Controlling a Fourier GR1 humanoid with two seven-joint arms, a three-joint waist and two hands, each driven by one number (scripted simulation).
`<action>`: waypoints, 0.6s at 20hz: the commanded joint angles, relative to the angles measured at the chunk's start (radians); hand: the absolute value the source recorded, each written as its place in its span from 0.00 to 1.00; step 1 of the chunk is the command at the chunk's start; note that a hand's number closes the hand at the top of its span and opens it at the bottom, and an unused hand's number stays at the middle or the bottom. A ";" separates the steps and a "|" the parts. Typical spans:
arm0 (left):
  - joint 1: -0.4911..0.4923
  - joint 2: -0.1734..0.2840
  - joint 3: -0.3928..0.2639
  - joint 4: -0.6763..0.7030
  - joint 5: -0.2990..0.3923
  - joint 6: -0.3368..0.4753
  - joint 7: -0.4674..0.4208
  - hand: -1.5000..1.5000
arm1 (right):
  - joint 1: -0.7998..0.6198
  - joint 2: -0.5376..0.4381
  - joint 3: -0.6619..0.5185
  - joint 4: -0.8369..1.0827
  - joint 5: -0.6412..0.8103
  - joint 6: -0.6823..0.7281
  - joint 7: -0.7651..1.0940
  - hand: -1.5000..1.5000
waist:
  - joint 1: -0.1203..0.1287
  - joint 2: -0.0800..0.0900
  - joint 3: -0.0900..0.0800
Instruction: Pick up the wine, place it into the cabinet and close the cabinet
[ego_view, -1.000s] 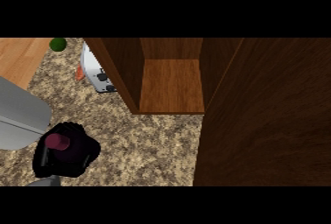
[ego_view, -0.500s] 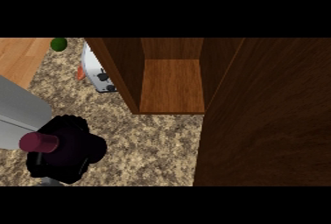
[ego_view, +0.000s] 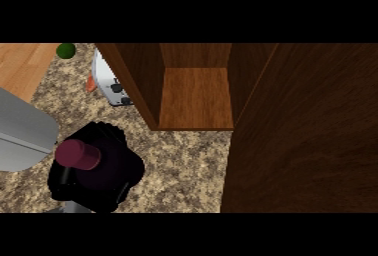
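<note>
One dark wine bottle (ego_view: 80, 155), maroon-capped, in curled fingers (ego_view: 111, 137) of left hand (ego_view: 100, 172).

One wine bottle (ego_view: 79, 154), one cabinet (ego_view: 196, 97) — one toaster (ego_view: 111, 82), one lime (ego_view: 66, 50)

You will find no readable text, label, brand, number or sign anywhere in the head view. The wine (ego_view: 80, 154) at the lower left of the frame shows you only its plain dark-red cap, with no lettering on it. The white appliance (ego_view: 109, 82) at the upper left carries dark round knobs on its face, but you cannot read any marks or figures beside them. The wooden cabinet (ego_view: 196, 97) at the upper middle and its door (ego_view: 310, 135) at the right show only wood grain, nothing written.
</note>
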 joint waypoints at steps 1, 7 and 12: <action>-0.028 -0.009 -0.120 -0.119 0.015 0.087 0.126 1.00 | 0.099 0.017 0.019 -0.082 -0.060 0.031 -0.036 0.00 | -0.003 -0.001 0.001; -0.225 -0.009 -0.272 -0.067 -0.019 0.367 0.190 1.00 | 0.032 0.007 0.022 -0.129 -0.057 -0.010 0.077 0.00 | -0.011 0.000 0.000; -0.270 -0.009 -0.313 -0.087 -0.004 0.426 0.254 1.00 | 0.086 -0.009 -0.046 -0.109 -0.124 0.034 -0.001 0.00 | -0.004 0.001 0.000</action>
